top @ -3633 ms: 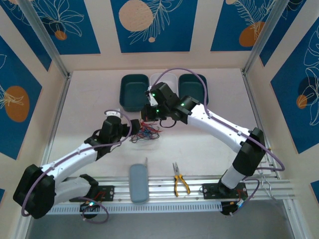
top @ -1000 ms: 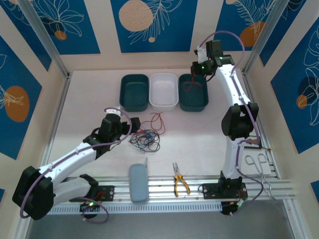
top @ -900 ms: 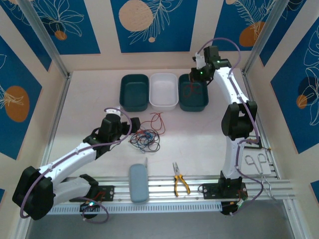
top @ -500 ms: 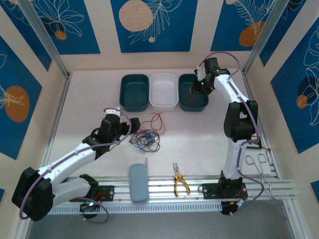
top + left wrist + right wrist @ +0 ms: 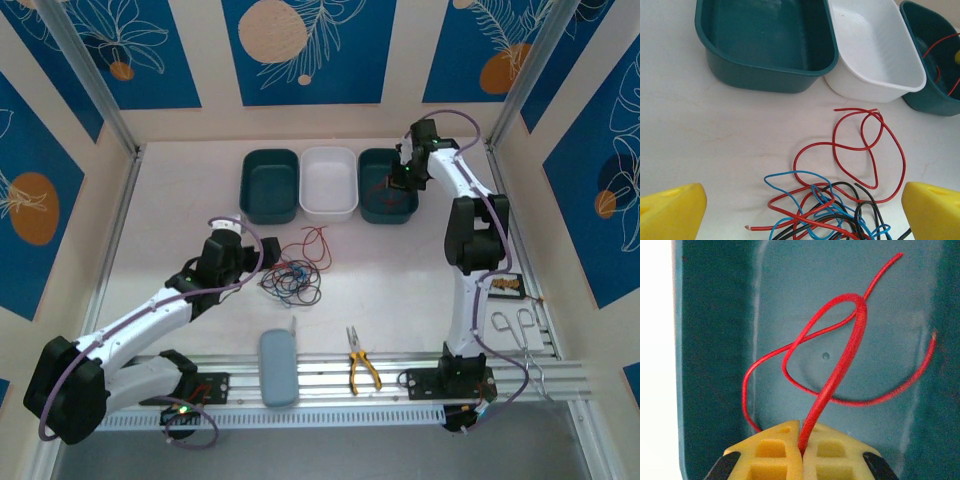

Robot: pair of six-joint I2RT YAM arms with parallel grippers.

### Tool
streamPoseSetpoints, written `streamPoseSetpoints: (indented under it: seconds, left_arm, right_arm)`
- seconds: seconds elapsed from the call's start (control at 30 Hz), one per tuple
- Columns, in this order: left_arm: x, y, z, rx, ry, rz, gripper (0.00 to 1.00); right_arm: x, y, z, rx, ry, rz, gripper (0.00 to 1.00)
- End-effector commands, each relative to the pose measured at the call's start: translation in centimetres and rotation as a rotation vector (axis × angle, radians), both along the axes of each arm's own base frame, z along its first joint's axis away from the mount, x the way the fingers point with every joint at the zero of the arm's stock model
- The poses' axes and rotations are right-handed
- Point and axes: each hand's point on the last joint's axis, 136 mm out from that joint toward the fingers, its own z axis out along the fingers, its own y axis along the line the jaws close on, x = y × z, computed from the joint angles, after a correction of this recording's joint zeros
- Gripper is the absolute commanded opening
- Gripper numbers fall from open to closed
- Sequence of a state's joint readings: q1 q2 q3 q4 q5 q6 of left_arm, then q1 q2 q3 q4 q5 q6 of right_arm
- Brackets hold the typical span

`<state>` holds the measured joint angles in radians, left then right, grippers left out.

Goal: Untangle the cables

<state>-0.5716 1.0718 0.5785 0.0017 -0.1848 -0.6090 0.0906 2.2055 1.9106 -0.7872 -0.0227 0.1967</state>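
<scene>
Right end effector (image 5: 801, 440) clamps one red cable (image 5: 852, 335) inside the right-hand teal bin (image 5: 710, 340) — seemingly sorting a freed strand — while the left end effector (image 5: 266, 256), spread wide, hovers by the tangled cables (image 5: 830, 215) on the table (image 5: 715, 130).

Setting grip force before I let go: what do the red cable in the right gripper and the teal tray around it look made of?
The red cable: likely wire in smooth, slightly glossy plastic insulation; it sits in springy loops. The teal tray: probably moulded plastic, satin sheen, soft highlights along rounded walls. The right gripper is shut on the cable.
</scene>
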Motion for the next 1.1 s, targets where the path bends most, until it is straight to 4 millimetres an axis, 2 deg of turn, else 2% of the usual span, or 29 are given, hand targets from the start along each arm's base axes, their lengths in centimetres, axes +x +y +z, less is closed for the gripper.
streamPoseSetpoints:
  seconds: [0.0, 0.17, 0.3, 0.43, 0.57, 0.73, 0.9, 1.07]
  left_arm:
    - [-0.4, 0.3, 0.0, -0.009, 0.006, 0.004, 1.0]
    - [-0.5, 0.3, -0.2, -0.007, 0.013, 0.007, 1.0]
    - [-0.5, 0.4, -0.1, -0.012, 0.013, 0.01, 1.0]
    - [-0.5, 0.3, 0.0, -0.011, 0.01, 0.007, 1.0]
    - [-0.4, 0.2, 0.2, -0.011, 0.004, 0.003, 1.0]
    - [-0.4, 0.2, 0.3, -0.006, 0.0, 0.001, 1.0]
    - [-0.3, 0.4, 0.3, 0.001, -0.003, 0.005, 1.0]
    - [-0.3, 0.5, 0.3, -0.001, -0.007, 0.012, 1.0]
  right_arm:
    - [0.4, 0.9, -0.4, -0.035, 0.021, 0.001, 0.0]
    - [1.4, 1.1, -2.3, -0.078, 0.064, -0.003, 0.0]
    - [1.9, 0.3, -2.4, -0.124, 0.079, -0.031, 0.0]
    - [1.7, -0.9, -0.5, -0.156, 0.066, -0.066, 0.02]
    - [1.0, -1.7, 2.2, -0.172, 0.04, -0.102, 0.26]
    - [-0.5, -2.6, 4.5, -0.198, 0.022, -0.145, 0.43]
    - [-1.9, -3.5, 6.0, -0.218, 0.003, -0.186, 0.48]
    - [-3.6, -2.4, 7.9, -0.151, -0.027, -0.187, 0.49]
